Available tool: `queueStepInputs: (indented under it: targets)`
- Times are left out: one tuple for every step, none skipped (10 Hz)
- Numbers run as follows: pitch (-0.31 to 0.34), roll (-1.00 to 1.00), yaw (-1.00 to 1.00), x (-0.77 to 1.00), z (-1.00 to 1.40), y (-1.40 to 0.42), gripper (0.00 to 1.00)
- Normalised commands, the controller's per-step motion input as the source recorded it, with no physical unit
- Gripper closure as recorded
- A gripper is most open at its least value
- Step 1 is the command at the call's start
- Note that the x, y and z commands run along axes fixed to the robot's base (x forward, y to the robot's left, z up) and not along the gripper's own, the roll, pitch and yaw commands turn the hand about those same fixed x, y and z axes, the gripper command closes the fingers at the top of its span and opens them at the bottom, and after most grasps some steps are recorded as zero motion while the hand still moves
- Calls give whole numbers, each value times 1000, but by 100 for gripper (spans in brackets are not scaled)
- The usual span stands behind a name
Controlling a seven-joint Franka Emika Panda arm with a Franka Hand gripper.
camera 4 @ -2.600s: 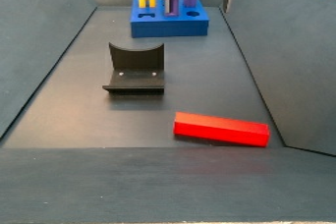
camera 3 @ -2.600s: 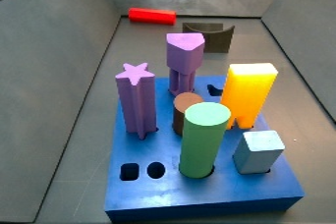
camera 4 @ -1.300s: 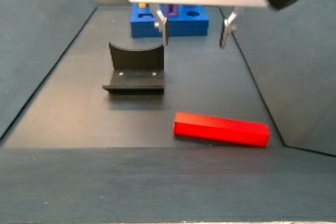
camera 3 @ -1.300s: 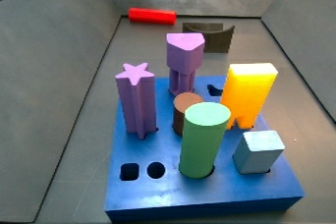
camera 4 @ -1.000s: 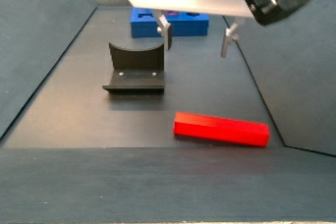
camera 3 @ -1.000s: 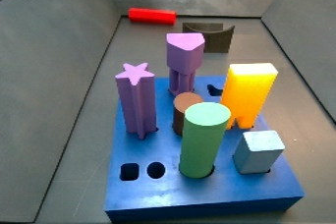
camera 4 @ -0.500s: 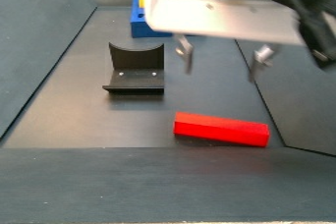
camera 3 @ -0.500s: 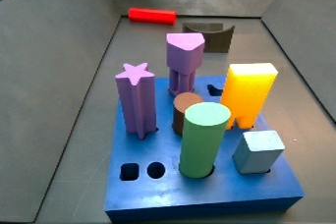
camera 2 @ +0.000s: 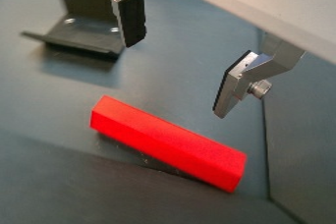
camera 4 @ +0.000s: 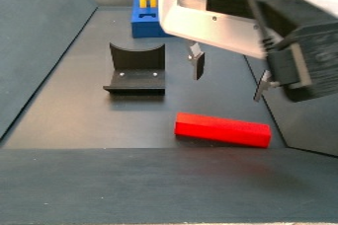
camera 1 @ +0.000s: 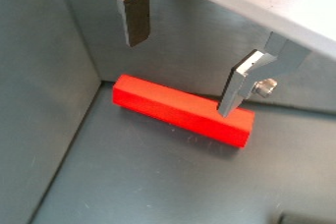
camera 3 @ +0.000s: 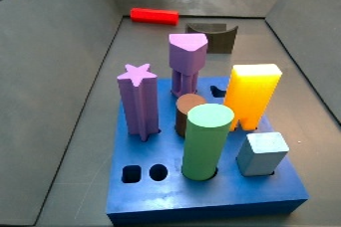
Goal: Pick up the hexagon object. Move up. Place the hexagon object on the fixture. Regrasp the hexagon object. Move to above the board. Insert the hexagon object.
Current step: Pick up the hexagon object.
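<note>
The hexagon object [camera 4: 222, 128] is a bright red bar lying flat on the dark floor, near a wall; it also shows in both wrist views [camera 1: 184, 110] [camera 2: 164, 140] and far back in a side view [camera 3: 154, 16]. My gripper [camera 4: 230, 76] hangs open just above it, with nothing between its fingers [camera 1: 132, 17]. In both wrist views the gripper [camera 1: 184, 56] [camera 2: 184, 56] stands over the bar, apart from it. The fixture [camera 4: 134, 69] [camera 2: 85, 22] stands to one side of the bar. The blue board [camera 3: 200, 199] carries tall pegs.
On the board stand a purple star column [camera 3: 138, 97], a purple peg [camera 3: 188, 57], a yellow block [camera 3: 253, 94], a green cylinder [camera 3: 208, 141], a brown cylinder [camera 3: 190, 112] and a pale blue cube [camera 3: 264, 153]. Sloped grey walls [camera 4: 40, 61] close in the floor.
The open gripper has travelled from the board's side toward the red bar and come down over it. The bar, fixture and board have not moved.
</note>
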Motion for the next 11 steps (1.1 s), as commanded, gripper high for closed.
queueStepInputs:
  targets:
    - [-43, -126, -963, 43, -174, 0, 0]
    - [-90, -229, -734, 366, -343, 71, 0]
    - [-66, -210, -597, 583, -497, 189, 0]
    - [-46, -197, -583, 617, -526, 189, 0]
    - [-33, -186, -571, 649, -560, 194, 0]
    - [-34, -157, -646, 566, -623, 186, 0]
    - [-134, -84, -929, 46, -671, 0, 0]
    - [-200, -83, -966, 0, -577, 0, 0]
    - [-234, -96, -966, -40, -526, -29, 0]
    - [-264, -121, -943, -51, -474, -40, 0]
    - [-326, -260, -831, -34, -237, -51, 0]
